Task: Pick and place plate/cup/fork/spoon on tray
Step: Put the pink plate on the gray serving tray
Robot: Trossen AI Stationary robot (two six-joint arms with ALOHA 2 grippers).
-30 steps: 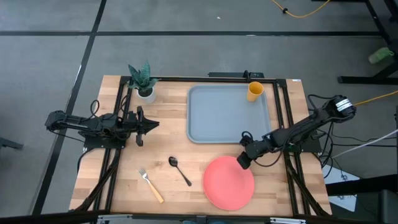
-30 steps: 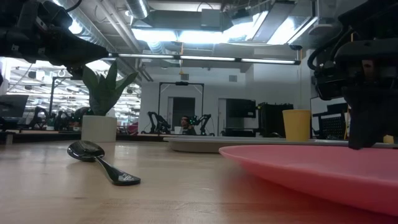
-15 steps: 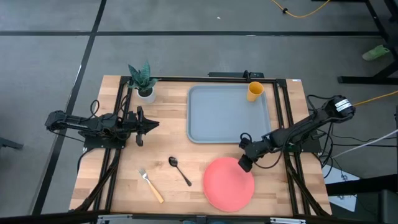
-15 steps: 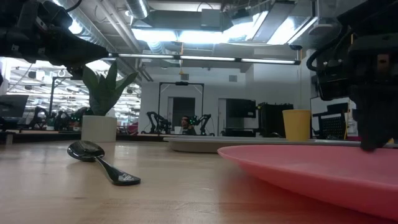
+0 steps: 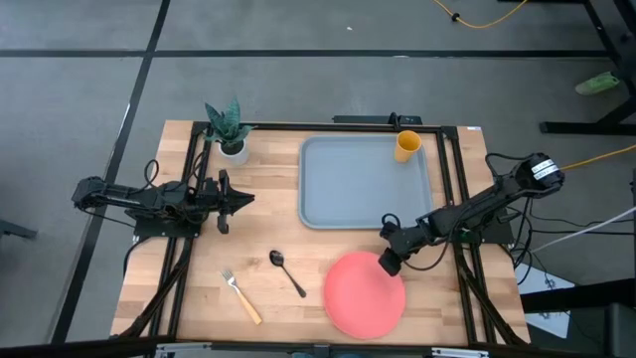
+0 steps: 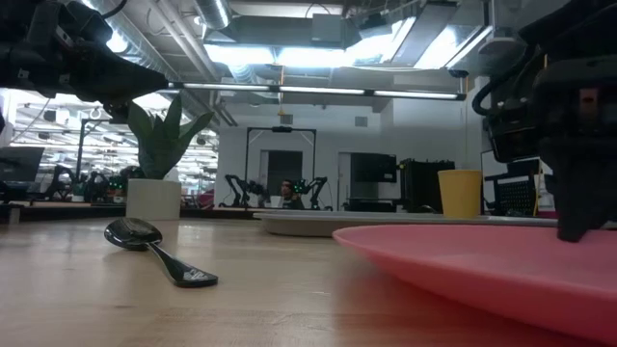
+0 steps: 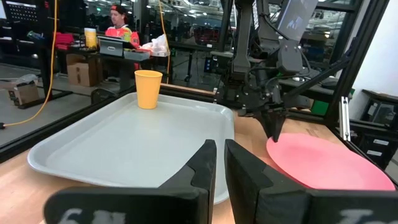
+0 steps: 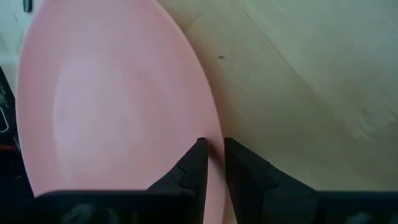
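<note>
plates: 1 plate point(image 5: 365, 295) | cups: 1 cup point(image 5: 406, 146) | forks: 1 fork point(image 5: 240, 296) | spoons: 1 spoon point(image 5: 287, 271) | trays: 1 tray point(image 5: 364, 182) | plants: 1 plant point(image 5: 228, 127) | arms: 2

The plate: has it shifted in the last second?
Yes, slightly. In the high view the plate has slid left, toward the spoon, which has not moved. The right gripper sits pinched on its rim near the tray.

Two dark, matte-black jointed arms, seen from overhead: the left arm point(image 5: 149, 199) is wrapped with black cables, while the right arm point(image 5: 477, 209) ends in a rounded base joint bearing a white label. Each gripper's fingers point(image 7: 202, 171) are black, angular and wedge-shaped.
</note>
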